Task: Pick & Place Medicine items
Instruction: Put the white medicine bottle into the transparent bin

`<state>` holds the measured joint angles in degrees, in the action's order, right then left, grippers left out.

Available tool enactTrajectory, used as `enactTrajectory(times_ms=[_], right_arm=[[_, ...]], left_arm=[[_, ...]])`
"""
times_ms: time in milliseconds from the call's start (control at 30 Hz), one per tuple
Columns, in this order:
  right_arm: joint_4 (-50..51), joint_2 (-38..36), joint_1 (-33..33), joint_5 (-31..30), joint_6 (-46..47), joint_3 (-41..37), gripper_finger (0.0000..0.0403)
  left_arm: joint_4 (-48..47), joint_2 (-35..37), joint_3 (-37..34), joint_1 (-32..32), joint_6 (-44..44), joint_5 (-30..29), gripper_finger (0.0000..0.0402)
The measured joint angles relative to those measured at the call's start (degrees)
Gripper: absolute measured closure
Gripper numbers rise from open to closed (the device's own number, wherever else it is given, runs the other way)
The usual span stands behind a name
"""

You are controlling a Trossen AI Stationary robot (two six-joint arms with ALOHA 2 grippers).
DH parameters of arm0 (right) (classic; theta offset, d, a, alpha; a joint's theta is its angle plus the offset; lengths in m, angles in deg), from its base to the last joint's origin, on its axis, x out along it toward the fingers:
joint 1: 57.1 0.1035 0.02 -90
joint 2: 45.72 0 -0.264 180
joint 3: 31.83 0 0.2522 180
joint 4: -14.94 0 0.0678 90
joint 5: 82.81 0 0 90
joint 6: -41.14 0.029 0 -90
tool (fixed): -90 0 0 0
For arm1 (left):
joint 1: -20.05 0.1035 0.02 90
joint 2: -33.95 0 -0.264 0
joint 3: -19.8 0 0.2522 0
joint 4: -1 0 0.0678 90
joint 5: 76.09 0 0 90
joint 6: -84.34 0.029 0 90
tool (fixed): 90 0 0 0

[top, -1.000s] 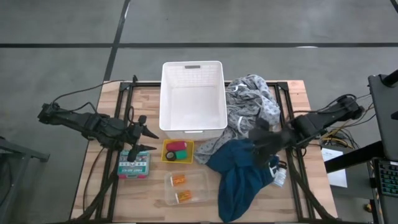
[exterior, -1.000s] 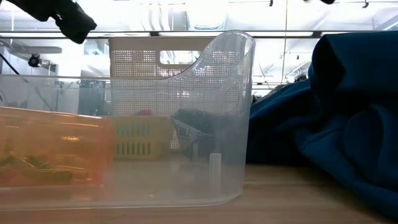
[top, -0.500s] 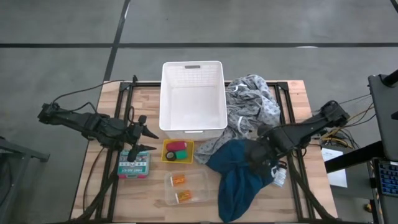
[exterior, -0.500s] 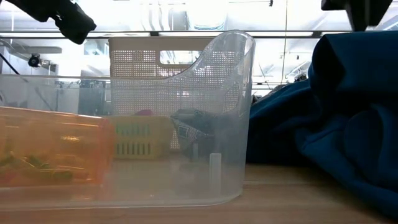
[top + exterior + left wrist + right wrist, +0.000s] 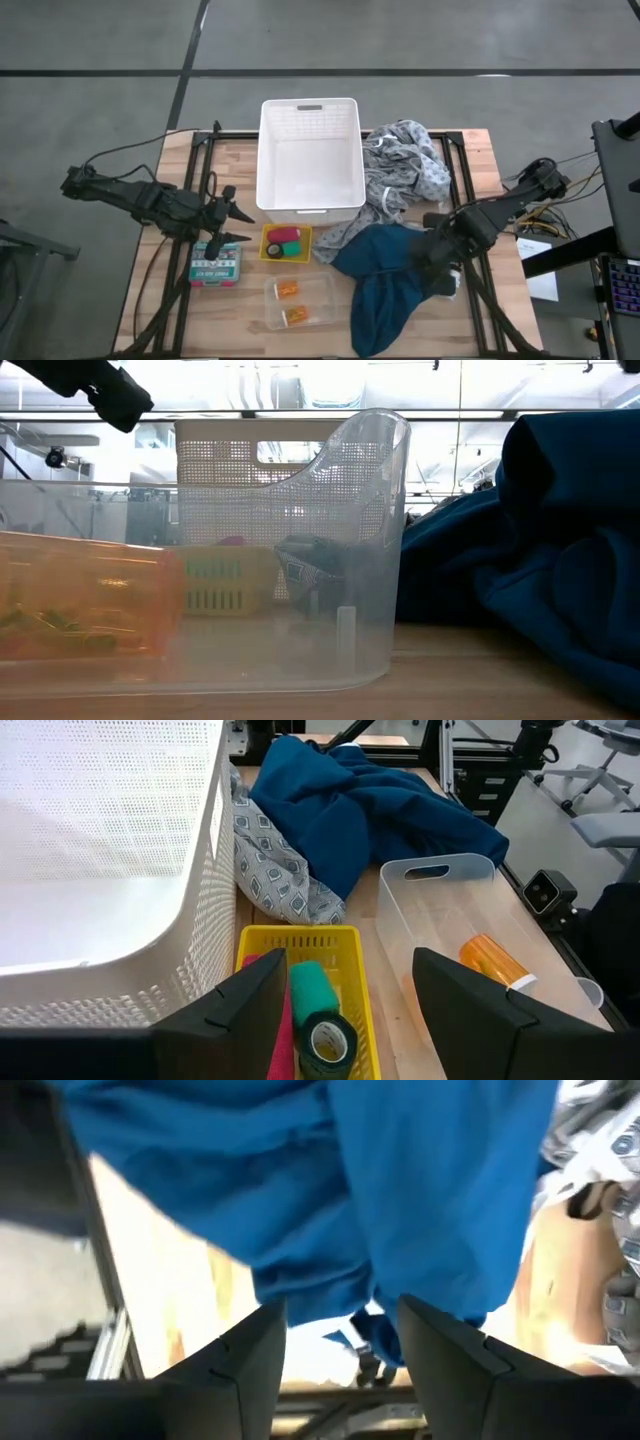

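Medicine items are being shown sorted into small bins beside the left gripper (image 5: 238,226), whose dark fingers are being held apart and empty. Just ahead of those fingers, a slotted yellow plastic basket (image 5: 345,970) is holding a dark green roll (image 5: 322,1022) with a glossy rounded face and, pressed against it, a pink-red cylinder (image 5: 279,1025). Beyond the basket, a clear, smooth-walled tub (image 5: 430,890) with a cut-out handle is carrying two translucent orange pill bottles (image 5: 289,290), both lying on their sides. A flat teal first-aid box (image 5: 216,264) is being seen directly under the left gripper on the pale wooden table (image 5: 230,165). To the gripper's other side, a tall white perforated bin (image 5: 310,160) with a lattice wall is standing empty.

Across the table, the right gripper (image 5: 437,275) is being lowered over the right edge of a soft, heavily folded teal-blue cloth (image 5: 385,285); its fingers (image 5: 245,1365) are being held parted with nothing visibly clamped between them, the cloth's hem hanging just past them. A small white labelled item (image 5: 362,1342) is partly showing beneath that hem, its shape unclear. Behind the blue fabric, a crumpled grey patterned cloth (image 5: 405,170) printed with small diamonds is lying against the white bin.
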<state>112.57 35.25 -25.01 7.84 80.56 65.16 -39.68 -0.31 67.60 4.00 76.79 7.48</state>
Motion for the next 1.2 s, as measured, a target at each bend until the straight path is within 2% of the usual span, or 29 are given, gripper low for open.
enactTrajectory(times_ms=[200, 333, 467, 667, 800, 1033, 1200], right_arm=[[4.6, -0.4, 2.4, 1.1, -9.5, -0.4, 0.0207], [5.1, -0.2, 4.1, 4.0, -23.7, -0.4, 0.0206], [3.3, 0.2, 6.7, 5.5, -24.2, -0.5, 0.0207], [-0.9, 0.2, 7.0, 5.4, -34.7, -0.5, 0.0206], [-4.4, 0.2, 6.9, 5.3, -34.7, -0.5, 0.0207], [-10.8, 0.2, 7.0, 5.5, -26.3, -0.5, 0.0207], [-11.8, 0.2, 7.0, 5.4, -28.0, -0.5, 0.0207]], left_arm=[[0.0, 0.0, 0.0, 0.0, 0.0, 0.0, 0.0176], [0.0, 0.0, 0.0, 0.0, 0.0, 0.0, 0.0176], [0.0, 0.0, 0.0, 0.0, 0.0, 0.0, 0.0176], [0.0, 0.0, 0.0, 0.0, 0.0, 0.0, 0.0176], [0.0, 0.0, 0.0, 0.0, 0.0, 0.0, 0.0176], [0.0, 0.0, 0.0, 0.0, 0.0, 0.0, 0.0176], [0.0, 0.0, 0.0, 0.0, 0.0, 0.0, 0.0176]])
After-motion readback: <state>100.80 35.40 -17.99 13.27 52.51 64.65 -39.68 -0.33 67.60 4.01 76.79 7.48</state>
